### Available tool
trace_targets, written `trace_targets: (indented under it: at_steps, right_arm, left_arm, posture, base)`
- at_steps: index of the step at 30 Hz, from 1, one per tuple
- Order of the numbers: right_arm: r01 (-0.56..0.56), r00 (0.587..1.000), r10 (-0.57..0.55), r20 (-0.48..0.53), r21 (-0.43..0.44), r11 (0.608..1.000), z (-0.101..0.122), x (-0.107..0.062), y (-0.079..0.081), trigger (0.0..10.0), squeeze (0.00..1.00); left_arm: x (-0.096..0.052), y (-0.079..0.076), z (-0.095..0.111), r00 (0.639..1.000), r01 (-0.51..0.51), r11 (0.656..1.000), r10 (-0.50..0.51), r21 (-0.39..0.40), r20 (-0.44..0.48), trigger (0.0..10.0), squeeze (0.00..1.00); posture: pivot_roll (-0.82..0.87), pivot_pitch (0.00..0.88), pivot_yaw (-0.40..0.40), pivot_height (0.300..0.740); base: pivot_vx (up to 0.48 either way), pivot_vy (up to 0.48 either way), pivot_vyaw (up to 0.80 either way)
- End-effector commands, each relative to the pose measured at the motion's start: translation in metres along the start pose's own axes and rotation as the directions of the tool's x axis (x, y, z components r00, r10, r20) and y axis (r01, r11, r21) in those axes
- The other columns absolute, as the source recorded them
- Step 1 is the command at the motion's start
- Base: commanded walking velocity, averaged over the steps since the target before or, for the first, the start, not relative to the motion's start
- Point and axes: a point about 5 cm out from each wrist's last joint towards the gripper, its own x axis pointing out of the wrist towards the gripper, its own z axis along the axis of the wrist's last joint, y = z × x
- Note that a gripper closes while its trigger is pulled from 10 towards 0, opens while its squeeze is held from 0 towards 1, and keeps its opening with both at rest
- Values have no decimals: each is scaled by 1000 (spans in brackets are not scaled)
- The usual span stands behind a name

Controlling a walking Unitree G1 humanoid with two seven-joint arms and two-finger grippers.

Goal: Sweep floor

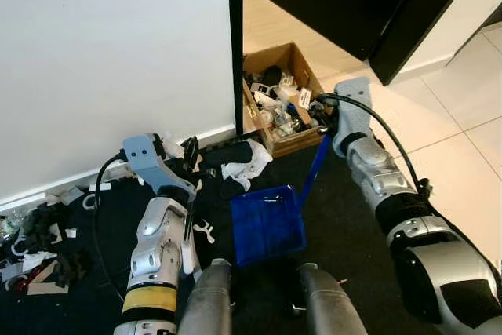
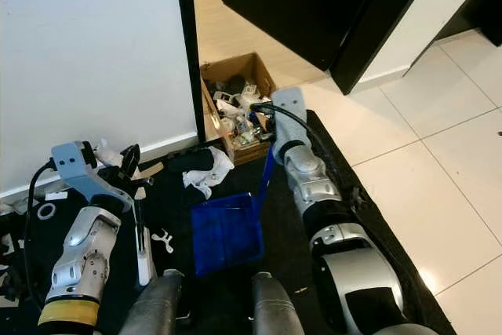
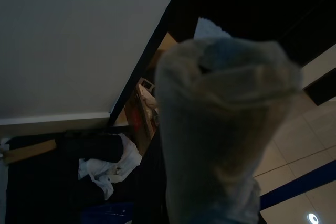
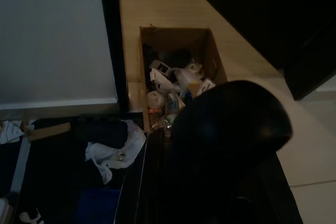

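Here the right tool (image 1: 325,125) grips the blue dustpan (image 1: 267,225) by its handle, pan flat on the dark mat (image 1: 345,233) to catch sweepings, while the left tool (image 1: 190,164) clamps the brush (image 2: 143,253).

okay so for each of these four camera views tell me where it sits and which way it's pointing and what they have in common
Left eye view: on the head, looking down at the blue dustpan on the black mat; both arms show.
Right eye view: the same scene from the other eye.
Left wrist view: on the left wrist, facing the wall's foot; a pale blurred end blocks the middle.
Right wrist view: on the right wrist, looking down past a dark rounded shape.
Shared: all show the cardboard box and white cloth.
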Motion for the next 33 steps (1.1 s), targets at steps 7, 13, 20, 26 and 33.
trace_targets:
  at_steps: [7, 13, 20, 26, 33]
  right_arm:
    - [46, 979, -61, -196, -77, 996, -66, -24, -4, 10000, 0]
    - [-5, 994, -26, -105, -288, 958, -61, -27, -11, 10000, 0]
    - [-90, 996, 79, -44, -431, 898, -46, -24, -19, 10000, 0]
    - [-145, 989, 149, -23, -418, 897, -40, -20, 5, 10000, 0]
    - [-199, 980, 191, -57, -339, 920, -51, -24, 25, 10000, 0]
  left_arm:
    - [-8, 7, -8, 999, -31, 999, 32, 16, -34, 10000, 0]
    - [-8, 7, -8, 999, -29, 999, 29, 17, -34, 10000, 0]
    - [-8, 9, -8, 999, -31, 999, 31, 18, -35, 10000, 0]
    - [-11, 11, -9, 998, -38, 999, 39, 16, -39, 10000, 0]
    - [-13, 11, -9, 998, -43, 999, 44, 16, -37, 10000, 0]
  posture:
    - [-6, 232, -33, 740]
    - [-12, 229, -30, 740]
    - [-14, 229, -33, 740]
    - [-14, 231, -35, 740]
    - [5, 241, -39, 740]
  base:
    - [0, 0, 0]
    - [0, 0, 0]
    - [0, 0, 0]
    - [0, 0, 0]
    - [0, 0, 0]
